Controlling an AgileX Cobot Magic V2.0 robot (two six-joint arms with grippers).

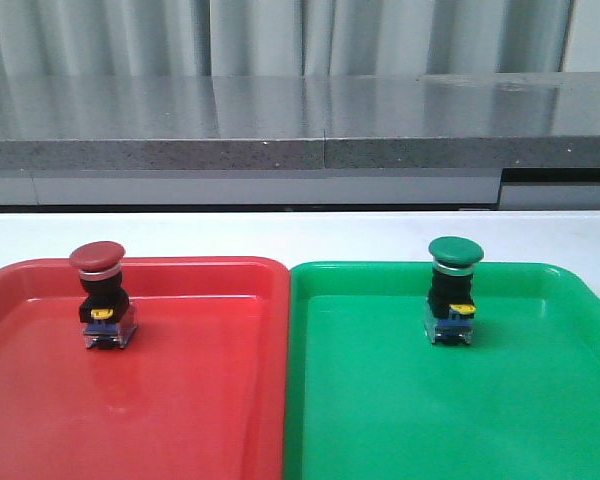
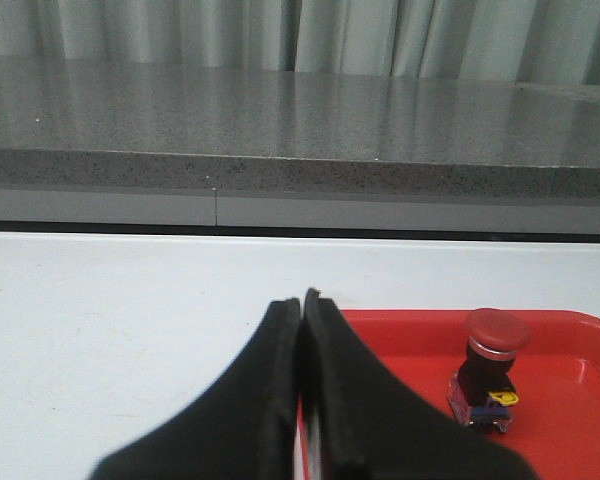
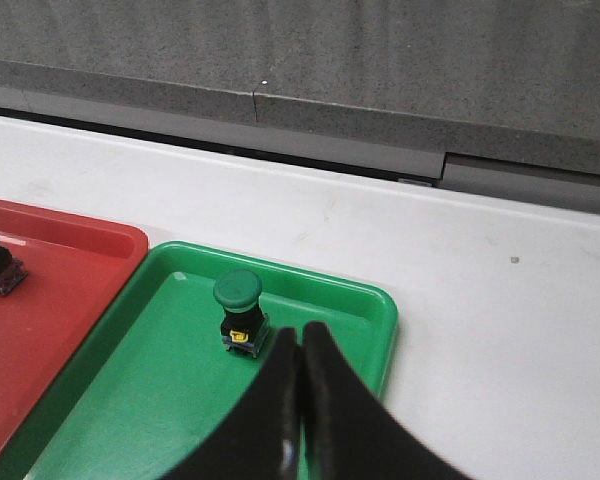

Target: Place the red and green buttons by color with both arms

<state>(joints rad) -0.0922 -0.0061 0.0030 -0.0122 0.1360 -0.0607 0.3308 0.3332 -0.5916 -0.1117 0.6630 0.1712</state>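
Note:
The red button (image 1: 102, 296) stands upright in the red tray (image 1: 180, 400), near its far left part. It also shows in the left wrist view (image 2: 492, 372). The green button (image 1: 453, 290) stands upright in the green tray (image 1: 400, 410), toward its far side, and shows in the right wrist view (image 3: 239, 310). My left gripper (image 2: 301, 301) is shut and empty, above the red tray's edge, apart from the red button. My right gripper (image 3: 300, 333) is shut and empty, over the green tray, high up and back from the green button. Neither gripper shows in the front view.
The two trays lie side by side on a white table (image 1: 300, 235). A grey stone ledge (image 1: 300, 130) runs along the far side, with curtains behind it. The red tray (image 3: 40, 300) shows partly in the right wrist view.

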